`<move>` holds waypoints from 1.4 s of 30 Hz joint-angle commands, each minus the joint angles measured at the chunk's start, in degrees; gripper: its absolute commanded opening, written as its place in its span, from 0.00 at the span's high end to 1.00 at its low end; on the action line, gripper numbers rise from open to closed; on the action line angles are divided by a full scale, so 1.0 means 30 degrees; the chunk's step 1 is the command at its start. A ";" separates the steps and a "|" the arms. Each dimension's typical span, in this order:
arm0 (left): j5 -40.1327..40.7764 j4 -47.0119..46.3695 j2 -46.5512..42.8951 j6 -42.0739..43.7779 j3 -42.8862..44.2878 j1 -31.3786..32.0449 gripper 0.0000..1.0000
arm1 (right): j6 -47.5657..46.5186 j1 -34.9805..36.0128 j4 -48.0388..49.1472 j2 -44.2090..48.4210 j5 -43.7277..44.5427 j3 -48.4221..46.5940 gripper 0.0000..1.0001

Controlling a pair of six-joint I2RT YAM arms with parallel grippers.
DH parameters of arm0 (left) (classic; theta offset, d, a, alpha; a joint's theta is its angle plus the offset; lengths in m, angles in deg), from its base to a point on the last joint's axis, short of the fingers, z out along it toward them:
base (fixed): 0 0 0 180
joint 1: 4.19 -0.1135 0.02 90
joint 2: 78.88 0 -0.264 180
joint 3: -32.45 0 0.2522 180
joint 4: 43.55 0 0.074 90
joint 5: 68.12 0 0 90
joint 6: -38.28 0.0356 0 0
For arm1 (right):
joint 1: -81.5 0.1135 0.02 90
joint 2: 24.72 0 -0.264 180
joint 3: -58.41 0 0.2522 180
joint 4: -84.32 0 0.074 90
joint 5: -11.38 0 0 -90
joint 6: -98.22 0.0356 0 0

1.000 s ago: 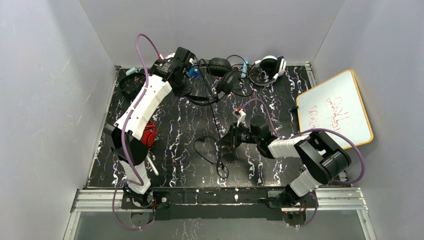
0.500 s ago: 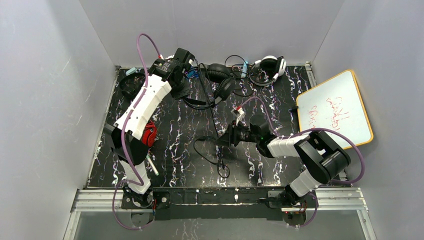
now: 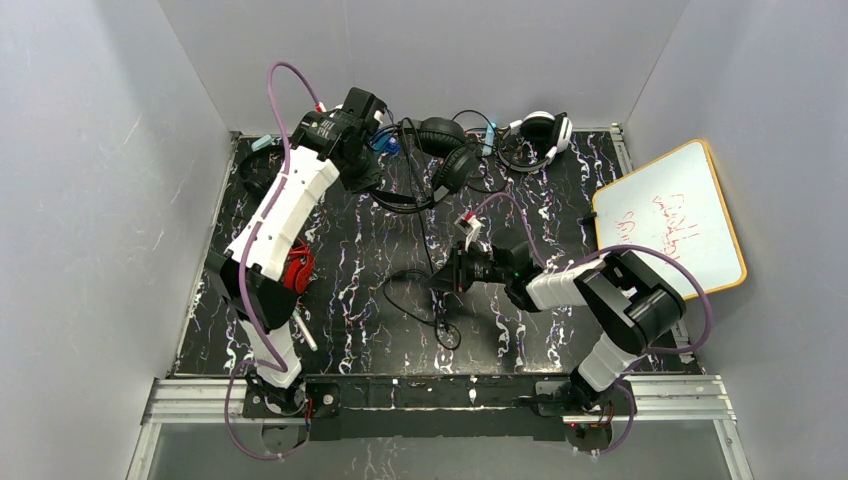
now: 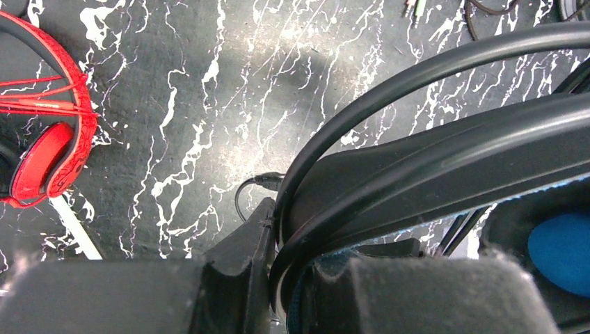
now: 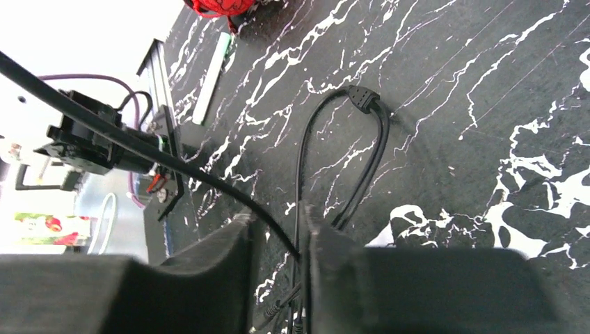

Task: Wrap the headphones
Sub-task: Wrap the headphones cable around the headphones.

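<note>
Left pincer (image 4: 292, 278) over far-left part of table (image 3: 340, 250), fingers clamped on headband (image 4: 452, 160) of black headphones (image 3: 440, 150). Band crosses between pads; blue cup lining just right of them. Ear cups hang near far edge, beside pincer. Right pincer (image 5: 278, 257) low at mid-table, fingers closing on thin cable (image 5: 362, 97). One strand runs taut from pincer toward black headphones; loop lies on marble just ahead. Red headphones (image 4: 42, 153) rest on table, well apart from both pincers.
</note>
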 commanded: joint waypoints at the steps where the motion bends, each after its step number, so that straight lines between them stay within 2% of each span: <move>1: -0.0796 0.0096 -0.0554 -0.0355 0.1976 -0.0107 1.00 | -0.0033 0.0023 0.1922 -0.0127 0.0185 0.0173 0.76; 3: -0.0551 0.0454 -0.0349 -0.0187 0.2435 -0.0129 1.00 | 0.0206 -0.0071 0.2308 0.0245 0.0359 0.0584 0.88; 6: -0.0323 0.0602 -0.0305 -0.0034 0.2527 -0.0284 1.00 | 0.0096 -0.0107 0.2280 0.0935 0.0392 0.0970 0.98; 9: -0.0347 0.0415 -0.0352 0.0006 0.2398 -0.0468 1.00 | -0.0031 -0.0099 0.1726 0.1493 0.0350 0.1235 0.99; 15: -0.0802 0.0267 -0.0204 0.0248 0.2603 -0.0683 1.00 | -0.0527 -0.0289 -0.0007 0.3596 0.2130 0.2348 0.99; 19: -0.3398 -0.0828 -0.0474 0.1606 0.2923 -0.0752 1.00 | -0.0687 -0.1084 -0.2044 0.4930 0.2992 0.2143 0.99; 23: -0.7572 -0.2382 -0.1646 0.3007 0.2270 -0.0752 1.00 | -0.0450 -0.2385 -0.2979 0.6028 0.1342 0.1315 0.99; 28: -1.0823 -0.3751 -0.2689 0.3564 0.0475 -0.0752 1.00 | 0.0230 -0.4229 -0.3594 0.7338 -0.0685 0.0534 0.99; 31: -1.3331 -0.5050 -0.3198 0.4396 -0.1140 -0.0733 1.00 | 0.1642 -0.5851 -0.2145 0.7400 -0.3334 0.0207 0.99; 34: -1.5643 -0.7584 -0.4263 0.5486 -0.3800 -0.0661 1.00 | 0.2394 -0.6995 -0.2876 0.6643 -0.5360 -0.1353 0.99; 36: -1.5407 -0.9521 -0.5582 0.7212 -0.5933 -0.0527 1.00 | 0.2744 -0.7615 -0.3970 0.6079 -0.6573 -0.2610 0.99; 39: -1.3910 -1.0576 -0.7131 1.0183 -0.8213 -0.0488 1.00 | 0.3458 -0.8208 -0.5066 0.5453 -0.8762 -0.4242 0.99; 42: -1.3776 -1.1991 -0.8608 1.2878 -1.0306 -0.0488 1.00 | 0.2903 -0.8284 -0.8040 0.5430 -0.9494 -0.5669 0.99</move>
